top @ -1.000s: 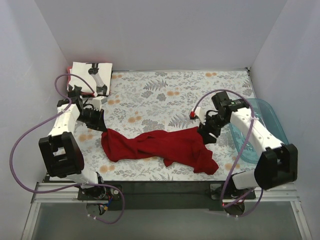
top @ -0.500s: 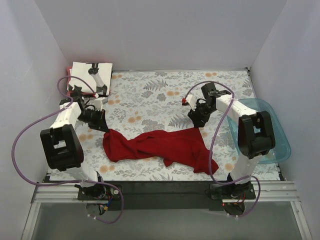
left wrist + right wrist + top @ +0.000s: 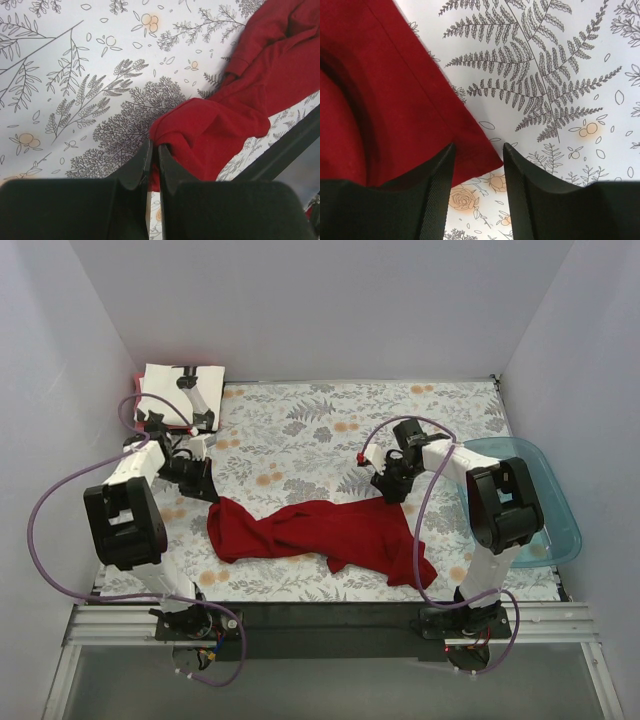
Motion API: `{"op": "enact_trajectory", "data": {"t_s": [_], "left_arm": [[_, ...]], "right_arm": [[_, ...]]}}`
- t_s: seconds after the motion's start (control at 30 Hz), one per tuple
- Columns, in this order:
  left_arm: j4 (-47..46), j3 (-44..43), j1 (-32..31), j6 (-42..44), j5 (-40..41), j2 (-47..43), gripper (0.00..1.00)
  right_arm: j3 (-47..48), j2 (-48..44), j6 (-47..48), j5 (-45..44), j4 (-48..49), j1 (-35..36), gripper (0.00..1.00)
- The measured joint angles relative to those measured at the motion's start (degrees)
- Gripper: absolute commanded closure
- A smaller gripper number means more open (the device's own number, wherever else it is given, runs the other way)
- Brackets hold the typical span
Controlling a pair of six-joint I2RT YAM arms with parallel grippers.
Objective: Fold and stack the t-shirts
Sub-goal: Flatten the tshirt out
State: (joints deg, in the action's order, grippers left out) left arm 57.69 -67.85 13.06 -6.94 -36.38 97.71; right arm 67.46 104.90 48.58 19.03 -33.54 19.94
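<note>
The dark red t-shirt [image 3: 320,535] lies crumpled and stretched sideways across the near middle of the table. My left gripper [image 3: 205,490] is shut on its left end, and the left wrist view shows red cloth [image 3: 235,110] pinched between the closed fingers [image 3: 154,152]. My right gripper [image 3: 392,488] is open over the shirt's upper right corner. In the right wrist view that corner [image 3: 470,150] lies flat on the table between the spread fingers [image 3: 479,150]. The white black-printed shirt [image 3: 180,390] lies folded at the back left, with a reddish-pink edge [image 3: 137,378] under it.
A translucent teal tub [image 3: 545,515] stands at the right edge beside the right arm. The grey floral cloth [image 3: 320,430] covers the table. White walls close in on the back and both sides. Purple cables loop from both arms.
My right arm has folded back and its gripper moved down and left, from well above the shirt's right corner to just over its edge. The left gripper and shirt barely shifted.
</note>
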Motion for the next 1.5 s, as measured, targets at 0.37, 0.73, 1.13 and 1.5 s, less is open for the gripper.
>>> {"op": "enact_trajectory", "data": {"t_s": [0.37, 0.73, 1.13, 1.5], "left_arm": [[-1.0, -8.5, 0.7, -3.8, 0.3, 8.2, 0.72], [9.4, 3.8, 3.0, 10.5, -4.2, -12.4, 0.33], [-5.7, 25.3, -15.7, 8.6, 10.6, -27.7, 0.43], [-12.1, 17.4, -20.8, 3.0, 17.6, -21.7, 1.0]], "right_arm": [[-4.3, -3.4, 0.4, -2.9, 3.3, 0.9, 0.99], [-5.1, -10.4, -0.4, -7.1, -1.6, -1.5, 0.99], [-1.9, -10.6, -2.6, -5.7, -5.8, -2.3, 0.99], [-1.9, -10.1, -3.2, -5.6, -6.9, -2.3, 0.99]]}}
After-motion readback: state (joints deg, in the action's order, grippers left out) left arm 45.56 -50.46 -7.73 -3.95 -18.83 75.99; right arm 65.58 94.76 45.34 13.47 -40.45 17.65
